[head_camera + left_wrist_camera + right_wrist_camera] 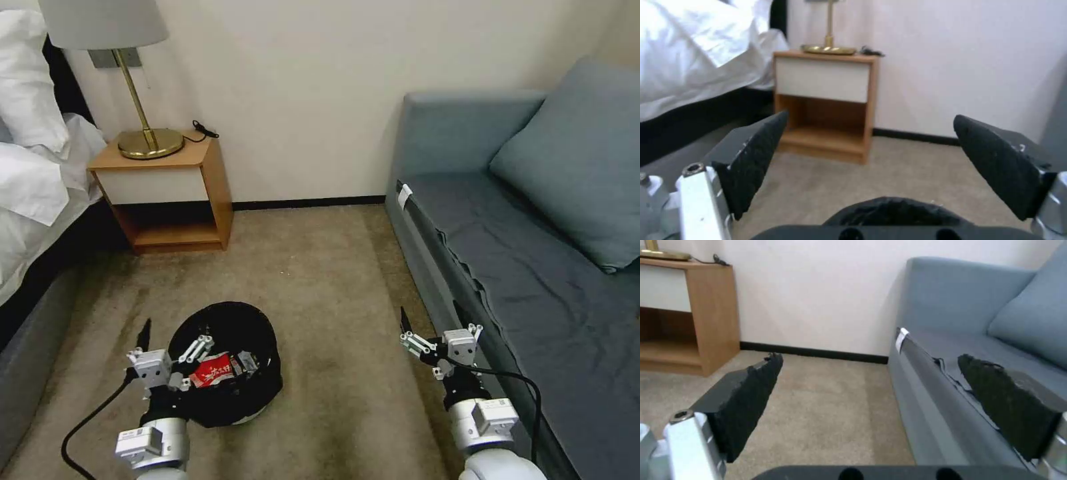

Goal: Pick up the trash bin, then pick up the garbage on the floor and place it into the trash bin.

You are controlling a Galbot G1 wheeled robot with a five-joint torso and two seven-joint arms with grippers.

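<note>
The trash bin (pixel 230 319), round and lined with a black bag, sits on the carpet at the lower left of the head view. Inside it lies garbage: a red-and-white snack packet (pixel 215 371) with a small shiny piece (pixel 247 361) beside it. My left gripper (pixel 175 341) hovers open at the bin's left rim, one finger outside it and the other over the bag. In the left wrist view the left gripper (pixel 871 150) holds nothing, and the bag's edge (pixel 893 210) shows below it. My right gripper (pixel 432 325) stands open and empty beside the sofa, as the right wrist view (pixel 871 396) also shows.
A blue-grey sofa (pixel 527 267) with a cushion (pixel 580 160) runs along the right. A wooden nightstand (pixel 167 193) with a brass lamp (pixel 143 133) stands against the back wall, and a bed (pixel 33 167) with white linen fills the left. Bare carpet (pixel 327 280) lies between them.
</note>
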